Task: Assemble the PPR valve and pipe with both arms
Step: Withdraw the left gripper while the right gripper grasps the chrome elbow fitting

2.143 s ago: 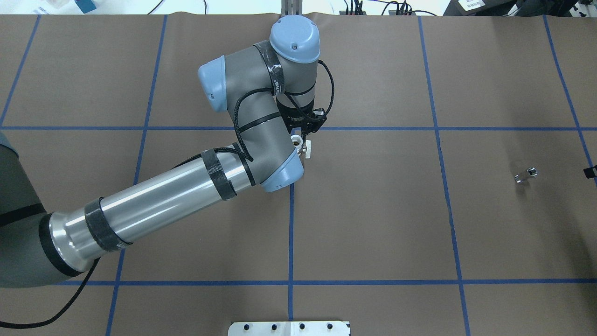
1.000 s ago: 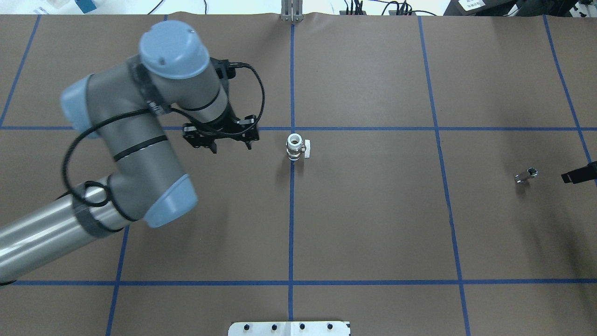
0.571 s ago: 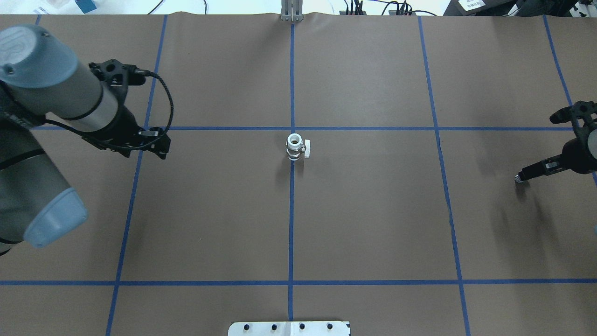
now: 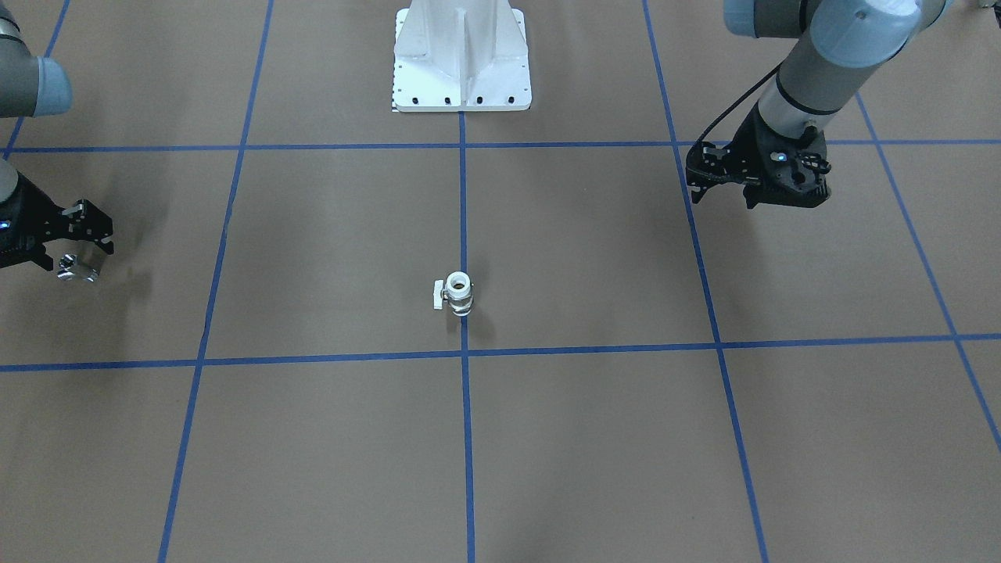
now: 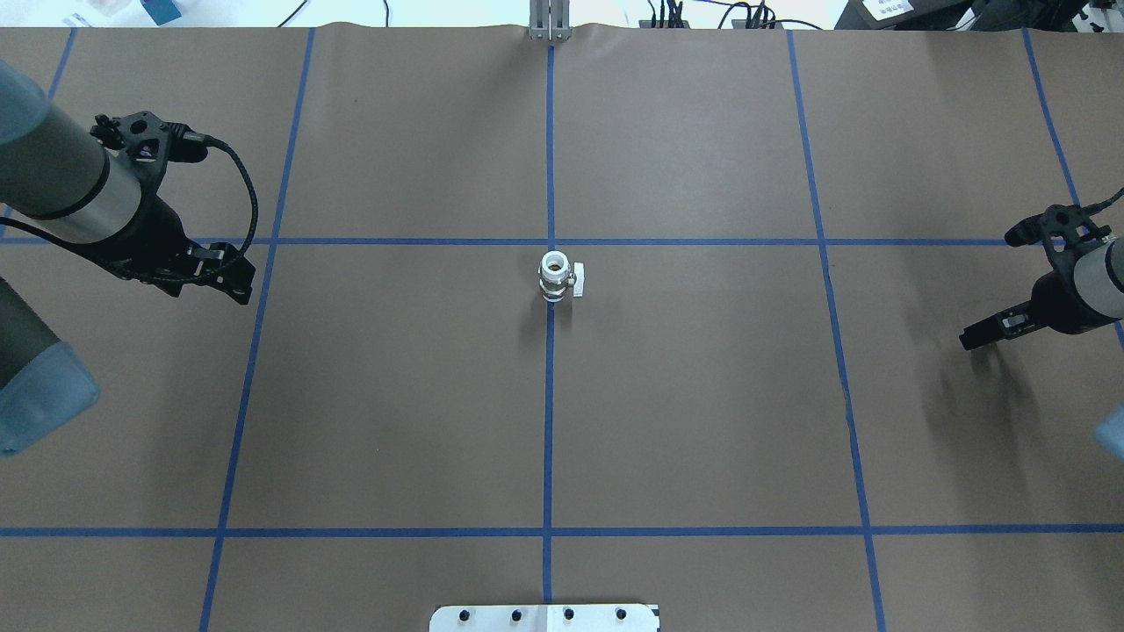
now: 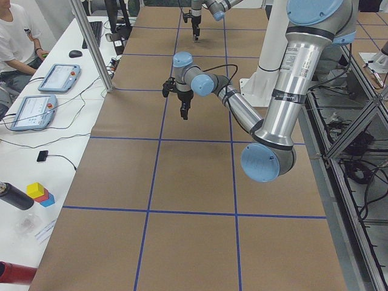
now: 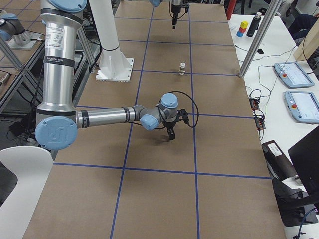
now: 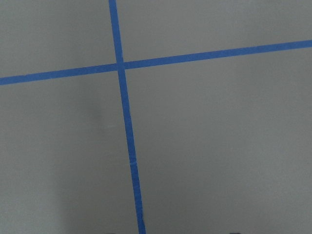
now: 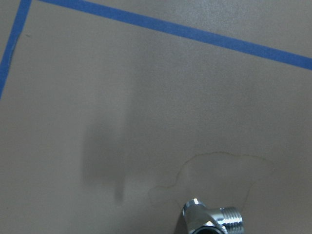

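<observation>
Brown paper crossed with blue tape lines is covering the table we are working over. We are starting at the right gripper, which is hanging low at the table's right end, directly above the pipe. In the front-facing view its jaws are looking spread to us, with nothing between them, and the shiny elbow is lying on the paper just beneath the tips. The right wrist view is catching that pipe at its lower edge, threaded end showing, with nothing that we can see touching it. From overhead the gripper is hiding the pipe altogether.

We are turning next to the left gripper, which is hovering above bare paper at the opposite end, jaws wide and empty. Its wrist view is showing only tape lines.

Moving outward, the PPR valve is standing upright on the centre line, alone. One white ring end is facing up and its little white handle is sticking out sideways. Neither gripper is near it. Beyond it the white pedestal is sitting at the robot's side of the table.

We are judging the task as barely begun: nothing is being held, the two parts are lying well apart, and no joining is done. Grasping the pipe is looking like the step in hand. Lifting it, picking up the valve with the left gripper and mating the two are all remaining.
</observation>
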